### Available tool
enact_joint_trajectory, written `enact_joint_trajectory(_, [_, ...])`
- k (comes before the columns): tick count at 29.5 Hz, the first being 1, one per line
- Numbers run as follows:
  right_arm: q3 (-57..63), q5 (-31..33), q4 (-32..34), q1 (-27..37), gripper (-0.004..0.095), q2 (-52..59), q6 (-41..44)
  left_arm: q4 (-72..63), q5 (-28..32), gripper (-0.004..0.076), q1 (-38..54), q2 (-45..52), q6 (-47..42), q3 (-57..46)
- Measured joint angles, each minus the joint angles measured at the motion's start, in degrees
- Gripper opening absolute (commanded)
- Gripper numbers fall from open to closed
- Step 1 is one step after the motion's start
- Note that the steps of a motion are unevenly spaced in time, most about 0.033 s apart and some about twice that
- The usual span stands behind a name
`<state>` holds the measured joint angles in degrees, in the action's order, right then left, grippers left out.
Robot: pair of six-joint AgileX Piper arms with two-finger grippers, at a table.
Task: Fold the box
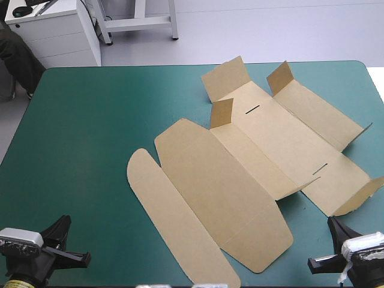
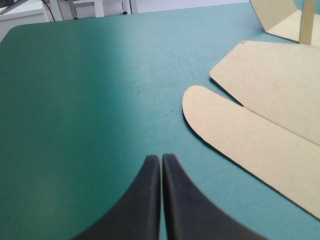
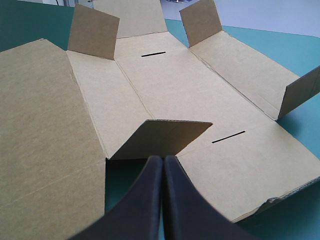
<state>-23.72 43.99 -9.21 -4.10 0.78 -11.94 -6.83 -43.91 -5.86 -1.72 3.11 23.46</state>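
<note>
The brown box [image 1: 240, 162] lies unfolded on the teal-green table [image 1: 90, 138], spread from the middle toward the far right, with several small flaps standing up and a long rounded flap [image 1: 174, 222] at its near left. My left gripper [image 1: 63, 243] is shut near the front left corner, apart from the box; in its own view the left gripper [image 2: 161, 159] points at bare cover with the rounded flap [image 2: 240, 135] off to one side. My right gripper [image 1: 333, 231] is shut by the front right; seen from its wrist, the right gripper [image 3: 163, 160] sits just short of a raised flap [image 3: 160, 137] of the box [image 3: 165, 85].
Bare teal-green cover fills the table's left half [image 2: 75, 100]. Two thin slots [image 3: 152, 53] are cut in the box's middle panel. White cabinets [image 1: 54, 30] stand beyond the far left edge.
</note>
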Motion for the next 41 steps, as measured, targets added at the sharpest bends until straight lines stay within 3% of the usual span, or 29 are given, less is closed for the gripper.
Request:
enact_joint_trajectory(10, [0.0,0.0,0.0,0.0,-0.0012,0.0,0.0,0.0,0.0,-0.0009,0.0,0.0,0.0,0.0])
enact_joint_trajectory(13, [0.0,0.0,0.0,0.0,0.0049,0.0,0.0,0.0,0.0,-0.0009,0.0,0.0,0.0,0.0])
enact_joint_trajectory(16, [0.0,0.0,0.0,0.0,0.0219,0.0,0.0,0.0,0.0,-0.001,0.0,0.0,0.0,0.0])
enact_joint_trajectory(21, [0.0,0.0,0.0,0.0,0.0701,0.0,0.0,0.0,0.1,-0.0009,0.0,0.0,0.0,0.0])
enact_joint_trajectory(24, [0.0,0.0,0.2,0.0,0.0831,0.0,0.2,0.0,0.1,-0.0009,0.0,0.0,0.0,0.0])
enact_joint_trajectory(35, [0.0,0.0,3.6,0.0,0.0836,0.0,5.1,0.0,0.1,-0.0009,0.0,0.0,0.0,0.0])
enact_joint_trajectory(41, [-1.6,0.6,7.3,0.0,0.0836,-0.9,14.4,0.0,0.1,-0.001,0.0,0.0,0.0,0.0])
